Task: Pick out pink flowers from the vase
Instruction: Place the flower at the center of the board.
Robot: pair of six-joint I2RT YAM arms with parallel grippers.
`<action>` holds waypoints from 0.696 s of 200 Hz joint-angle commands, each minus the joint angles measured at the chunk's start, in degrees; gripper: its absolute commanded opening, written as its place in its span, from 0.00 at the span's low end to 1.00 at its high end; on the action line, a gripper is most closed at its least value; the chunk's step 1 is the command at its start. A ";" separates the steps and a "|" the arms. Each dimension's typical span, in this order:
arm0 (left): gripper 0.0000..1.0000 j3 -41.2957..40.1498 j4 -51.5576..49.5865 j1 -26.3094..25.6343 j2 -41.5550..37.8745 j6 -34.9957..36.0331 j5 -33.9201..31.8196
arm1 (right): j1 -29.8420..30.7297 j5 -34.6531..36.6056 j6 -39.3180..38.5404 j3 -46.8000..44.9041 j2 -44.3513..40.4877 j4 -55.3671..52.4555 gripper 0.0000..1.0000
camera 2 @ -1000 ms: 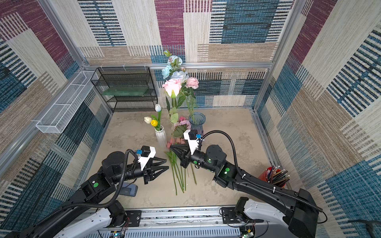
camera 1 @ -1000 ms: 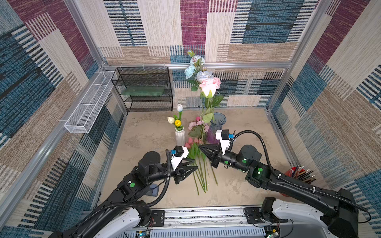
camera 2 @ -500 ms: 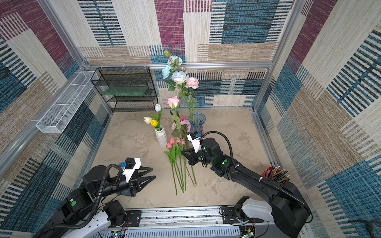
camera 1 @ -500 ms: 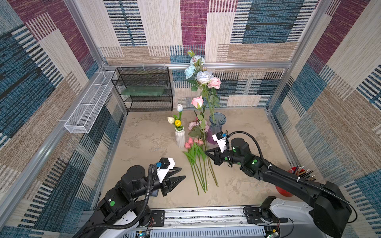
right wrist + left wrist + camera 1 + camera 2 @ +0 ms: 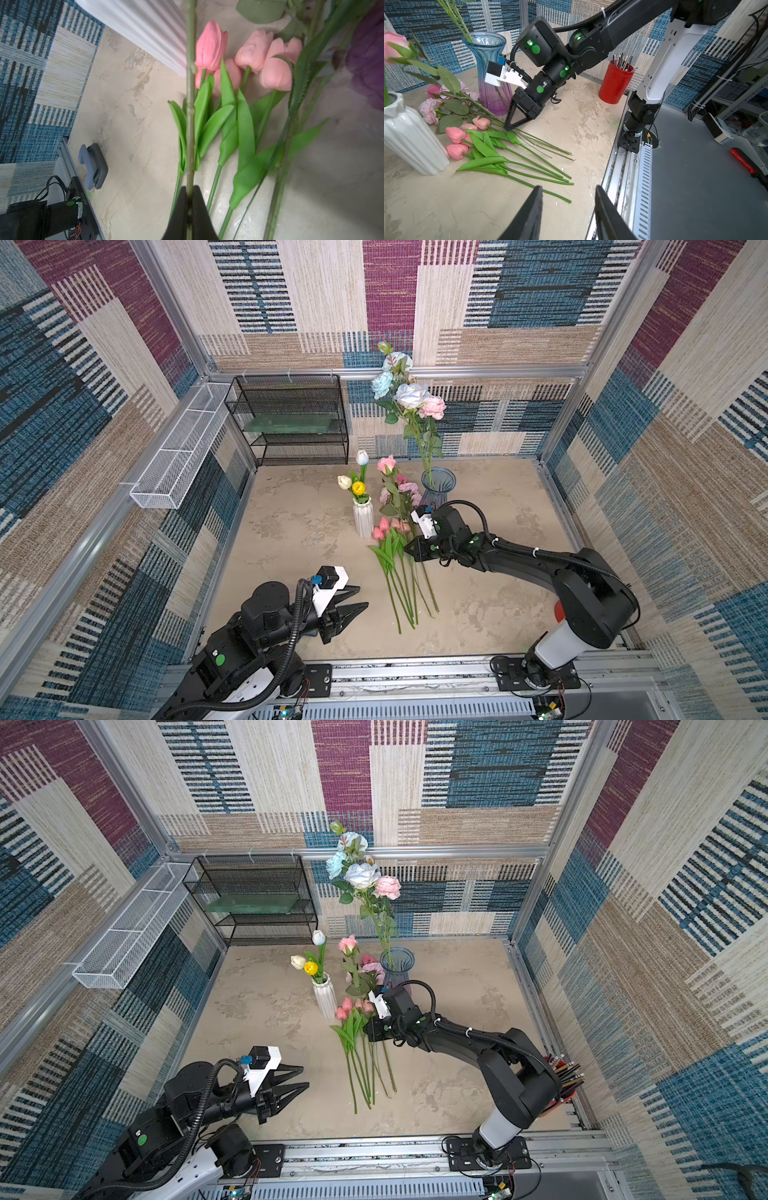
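The tabletop [image 5: 291, 522] fills the lower middle of my feed, with a black rack [image 5: 291, 418] against the back wall. In front of the wall stands the glass vase [image 5: 438, 485], holding tall pale blue and white roses and one pink bloom [image 5: 432, 407] among them. Left of it is the smaller white vase [image 5: 363, 522] with white and yellow tulips. Between the two vases and running toward me, picked flowers lie flat on the tabletop: frilly pink heads [image 5: 409, 489] just beside the glass vase, and pink tulips [image 5: 388, 526] with their heads by the foot of the white vase, stems fanned toward the near edge. My right claw [image 5: 407, 549] sits low over this pile, clamped on the stem of a pink rose [image 5: 386, 464]. In the right wrist view the stem runs straight out from between the closed fingers [image 5: 199, 207]. The stem tilts up and the bud stands above the lying flowers. My left claw [image 5: 362, 596] hovers over the near left of the tabletop, jaws apart and holding nothing, well apart from the stems.
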 commanded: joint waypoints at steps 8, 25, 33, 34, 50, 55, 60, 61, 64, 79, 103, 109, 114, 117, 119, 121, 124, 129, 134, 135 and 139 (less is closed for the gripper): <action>0.43 -0.14 0.73 -0.19 -0.30 -0.05 0.88 | -0.36 2.59 1.43 2.82 4.33 -1.67 0.00; 0.43 -0.14 0.46 -0.45 -0.35 0.13 0.74 | -0.30 4.08 0.82 4.52 6.72 -3.21 0.01; 0.43 -0.10 0.42 -0.53 -0.35 -0.03 0.40 | -0.38 4.86 0.79 4.78 7.37 -3.33 0.02; 0.43 -0.10 0.40 -0.54 -0.37 -0.04 0.33 | -0.38 4.97 0.83 4.78 7.37 -3.33 0.03; 0.43 -0.28 0.64 -0.81 -0.30 -0.14 0.31 | -0.47 6.65 1.13 4.78 8.05 -3.42 0.04; 0.43 -0.33 0.64 -0.90 -0.24 -0.14 0.35 | -0.55 6.85 1.27 4.82 8.23 -3.42 0.04; 0.43 -0.36 0.71 -0.98 -0.22 -0.15 0.34 | -0.56 6.95 1.38 4.78 8.38 -3.42 0.04; 0.43 -0.36 0.72 -0.99 -0.22 -0.14 0.35 | -0.56 6.99 1.39 4.78 8.40 -3.42 0.05; 0.43 -0.35 0.73 -0.95 -0.22 -0.15 0.31 | -0.52 6.99 1.48 4.78 8.48 -3.42 0.05; 0.43 -0.36 0.65 -1.14 -0.10 -0.07 0.14 | -0.50 6.83 1.87 4.69 8.77 -3.21 0.07; 0.43 -0.32 0.65 -1.17 -0.15 -0.22 -0.68 | -0.51 6.57 1.94 4.76 9.41 -3.23 0.13; 0.43 -0.33 0.49 -1.25 -0.14 -0.14 -0.69 | -0.56 6.54 1.98 4.79 9.39 -3.24 0.14; 0.43 -0.27 0.40 -1.26 -0.17 -0.14 -0.78 | -0.55 6.46 1.93 4.79 9.40 -3.24 0.15; 0.43 -0.26 0.38 -1.21 -0.18 -0.14 -0.83 | -0.53 6.41 1.93 4.86 9.47 -3.24 0.15; 0.43 -0.23 0.38 -1.25 -0.23 -0.14 -0.86 | -0.55 6.34 1.93 4.91 9.47 -3.24 0.15; 0.43 -0.26 0.40 -1.25 -0.28 -0.14 -0.87 | -0.49 6.33 1.93 4.94 9.41 -3.31 0.15; 0.43 -0.33 0.38 -1.26 -0.29 -0.14 -0.87 | -0.43 6.38 1.98 4.93 9.39 -3.33 0.16; 0.43 -0.27 0.38 -1.26 -0.24 -0.14 -0.96 | -0.47 6.34 1.93 4.95 9.41 -3.33 0.16; 0.43 -0.32 0.37 -1.33 -0.26 -0.14 -0.96 | -0.47 6.24 1.93 4.95 9.45 -3.33 0.17; 0.43 -0.34 0.37 -1.34 -0.24 -0.14 -0.96 | -0.47 6.24 1.93 4.95 9.42 -3.37 0.17; 0.43 -0.27 0.40 -1.34 -0.22 -0.14 -0.96 | -0.46 6.28 2.00 5.04 9.40 -3.41 0.17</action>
